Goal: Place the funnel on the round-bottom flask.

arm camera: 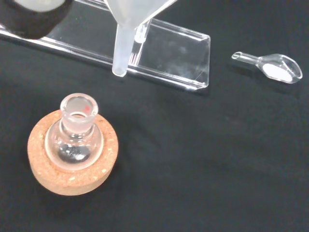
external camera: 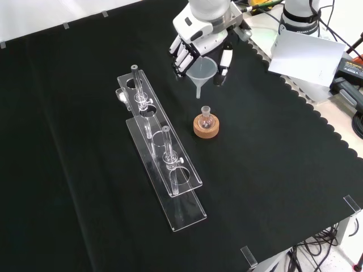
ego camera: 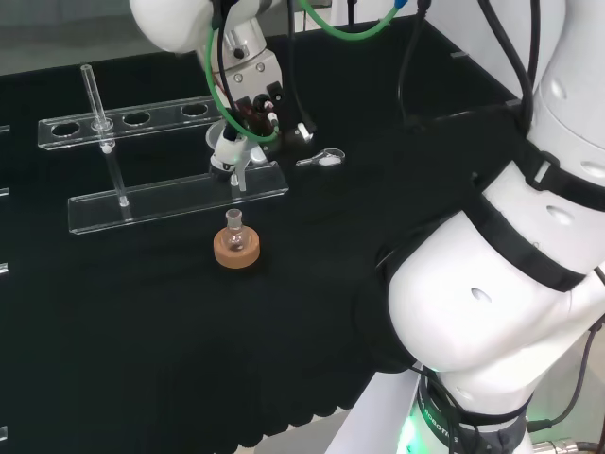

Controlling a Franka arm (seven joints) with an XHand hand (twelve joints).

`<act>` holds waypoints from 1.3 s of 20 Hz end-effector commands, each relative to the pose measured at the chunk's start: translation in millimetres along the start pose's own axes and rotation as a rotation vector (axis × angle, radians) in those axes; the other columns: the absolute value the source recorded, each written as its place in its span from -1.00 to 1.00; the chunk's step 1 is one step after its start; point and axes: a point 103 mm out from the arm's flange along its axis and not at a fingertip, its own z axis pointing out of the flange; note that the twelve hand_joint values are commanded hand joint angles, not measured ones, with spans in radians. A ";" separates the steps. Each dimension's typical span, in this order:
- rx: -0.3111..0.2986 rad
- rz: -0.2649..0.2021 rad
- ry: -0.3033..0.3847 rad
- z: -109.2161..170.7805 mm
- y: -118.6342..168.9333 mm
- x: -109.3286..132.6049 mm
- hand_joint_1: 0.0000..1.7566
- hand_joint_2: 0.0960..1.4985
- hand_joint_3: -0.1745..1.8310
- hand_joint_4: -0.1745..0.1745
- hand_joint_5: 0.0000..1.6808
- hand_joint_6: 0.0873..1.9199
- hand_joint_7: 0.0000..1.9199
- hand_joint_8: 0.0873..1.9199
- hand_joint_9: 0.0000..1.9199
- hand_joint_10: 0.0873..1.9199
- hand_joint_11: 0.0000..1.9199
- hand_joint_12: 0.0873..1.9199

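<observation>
The fingers (external camera: 182, 56) and thumb curl round the wide cone of the funnel (external camera: 202, 71), so the hand (external camera: 198, 42) holds it upright in the air, stem pointing down. In the front view the stem's tip hangs above and just beyond the flask (external camera: 206, 118), clear of its neck and not over the opening. The wrist view agrees: the frosted stem (arm camera: 120, 48) ends short of the flask's open mouth (arm camera: 78, 108), with bare cloth between them.

The flask is small, round-bottomed and clear, standing upright in a cork ring (external camera: 205, 128) on the black cloth (external camera: 272, 170). In the head view it sits in front of the hand, near the middle of the bench.

To the left of the flask in the front view lies a long clear rack (external camera: 161, 158) with two tubes (external camera: 167, 150) standing in it. A small glass scoop (arm camera: 273, 65) lies on the cloth near the rack's end, well apart from the flask.
</observation>
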 end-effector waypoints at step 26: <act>0.033 -0.029 0.025 30.3 6.0 23.3 -0.14 0.01 -0.30 -0.08 -0.09 -0.34 -0.29 -0.37 0.03 -0.62 -0.33 0.25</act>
